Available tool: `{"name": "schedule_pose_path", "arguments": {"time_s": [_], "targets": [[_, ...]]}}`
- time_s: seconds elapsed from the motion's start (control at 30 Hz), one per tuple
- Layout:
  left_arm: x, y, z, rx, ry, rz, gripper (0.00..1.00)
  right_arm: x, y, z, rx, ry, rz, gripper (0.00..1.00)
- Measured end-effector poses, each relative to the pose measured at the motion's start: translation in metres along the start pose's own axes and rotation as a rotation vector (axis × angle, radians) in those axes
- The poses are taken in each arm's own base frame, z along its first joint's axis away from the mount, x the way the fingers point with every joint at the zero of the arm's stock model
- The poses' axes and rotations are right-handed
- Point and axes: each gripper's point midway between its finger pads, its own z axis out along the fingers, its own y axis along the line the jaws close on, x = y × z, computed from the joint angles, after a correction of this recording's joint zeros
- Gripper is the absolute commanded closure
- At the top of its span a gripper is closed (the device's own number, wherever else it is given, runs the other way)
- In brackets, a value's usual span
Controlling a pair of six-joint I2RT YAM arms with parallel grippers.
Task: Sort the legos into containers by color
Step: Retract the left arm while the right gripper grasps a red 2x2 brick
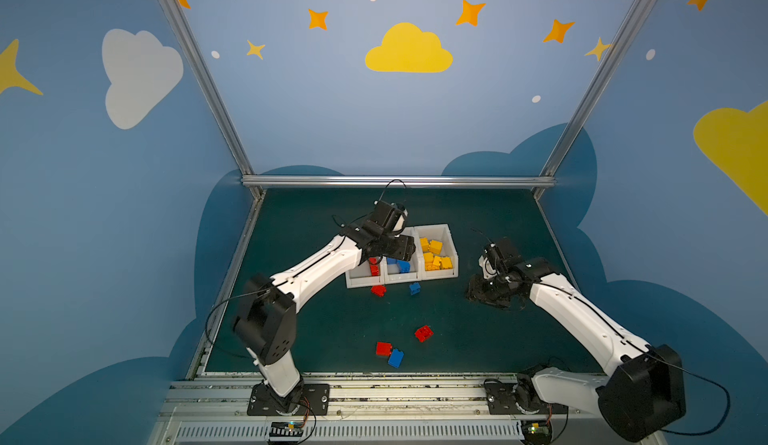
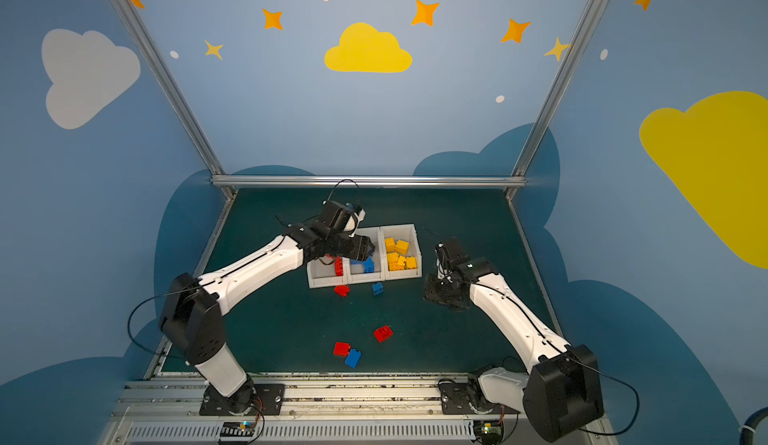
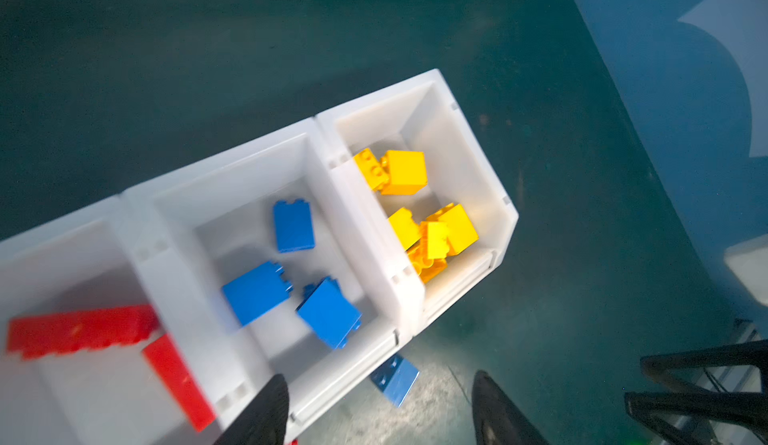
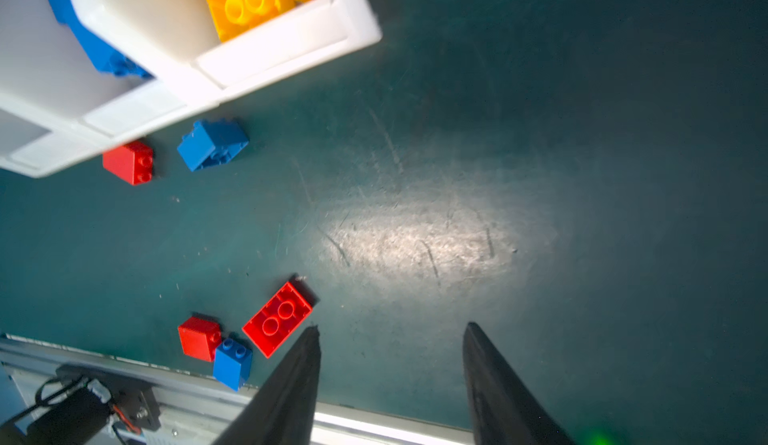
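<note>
Five loose bricks are lying on the green mat (image 1: 316, 339), three red and two blue. Taking the far wall as twelve o'clock, three white bins are sitting in a row: red bin (image 1: 365, 286) at nine, blue bin (image 1: 401, 281) in the middle, yellow bin (image 1: 440, 274) at three.

The left gripper (image 3: 382, 376) is hanging over the red and blue bins, its jaws standing apart with nothing between them. The nearest red brick (image 1: 378, 290) is lying at about six o'clock from it, just beside the red bin's front wall. It is too stubby to show a clear long axis. The left arm looks nearer, but that wall is crowding the twelve o'clock side of any grasp.

The right gripper (image 4: 392, 326) is hovering at three o'clock of the yellow bin, parted and empty. A blue brick (image 1: 414, 288) is lying at nine o'clock from it. An upturned red brick (image 1: 424, 333) is lying near seven, its long axis running roughly eight to two. Farther toward six, a red brick (image 1: 384, 348) and a blue brick (image 1: 395, 357) are touching, which may be complicating either pick.
</note>
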Motion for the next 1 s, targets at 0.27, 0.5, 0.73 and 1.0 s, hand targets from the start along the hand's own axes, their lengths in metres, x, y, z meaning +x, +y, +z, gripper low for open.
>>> {"name": "schedule_pose_path", "arguments": {"time_s": [0.27,0.5,0.73,1.0], "targets": [[0.055,0.058,-0.056,-0.118,-0.090,-0.128,0.23,0.039,0.039,0.026,-0.009,0.129,-0.191,0.44],[0.101,0.088,-0.083,-0.164,-0.176,-0.223,0.20,0.071,0.070,0.048,0.009,0.232,-0.361,0.42],[0.109,0.095,-0.102,-0.169,-0.254,-0.264,0.20,0.085,0.085,0.068,0.026,0.291,-0.444,0.41],[0.107,0.094,-0.105,-0.165,-0.269,-0.280,0.19,0.092,0.100,0.089,0.035,0.339,-0.516,0.37]]}}
